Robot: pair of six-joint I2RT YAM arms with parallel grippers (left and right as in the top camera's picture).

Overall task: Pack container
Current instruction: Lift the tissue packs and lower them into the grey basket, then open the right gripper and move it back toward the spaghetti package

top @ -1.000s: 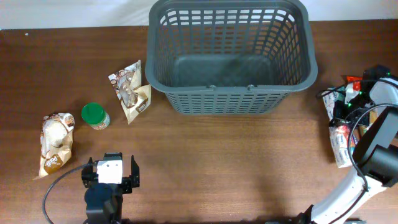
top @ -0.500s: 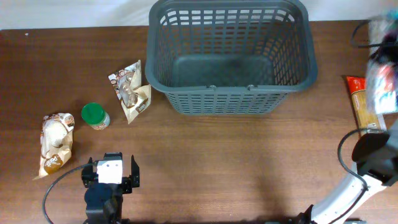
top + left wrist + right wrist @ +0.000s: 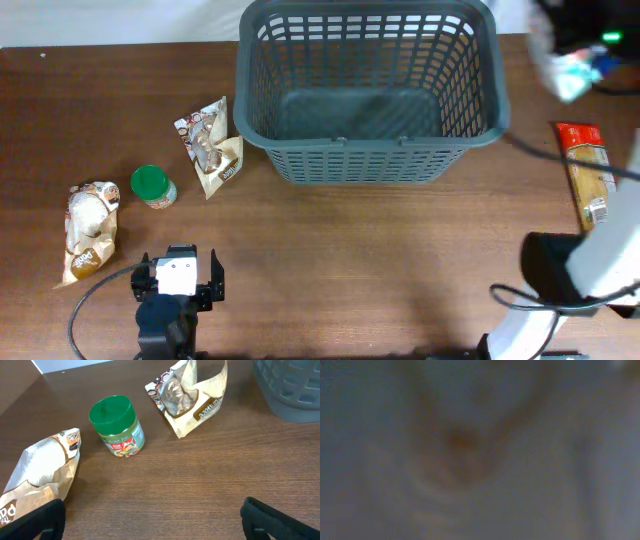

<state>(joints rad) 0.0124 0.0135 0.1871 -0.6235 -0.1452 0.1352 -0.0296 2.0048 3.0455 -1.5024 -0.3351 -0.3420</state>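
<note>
Overhead: the container (image 3: 368, 90) stands upright at the far middle of the table (image 3: 400, 260); the right gripper (image 3: 570, 72), blurred near its far right corner, is pressed together, and I cannot tell whether it holds anything. Left wrist: the left gripper (image 3: 157, 522) is spread wide over the table, near a green-lidded jar (image 3: 116, 425). Right wrist: wholly blurred

You have a dark grey basket (image 3: 368, 160) with slotted lattice sides on a dark brown wood-grain table (image 3: 400, 260). At the left, a jar (image 3: 153, 187) has a bright green lid and a green, red and cream label, and the far pouch (image 3: 210, 147) and near pouch (image 3: 90, 228) are tan and white with brown print. At the right, a packet (image 3: 586, 175) is red at its far end and yellow nearer you.
</note>
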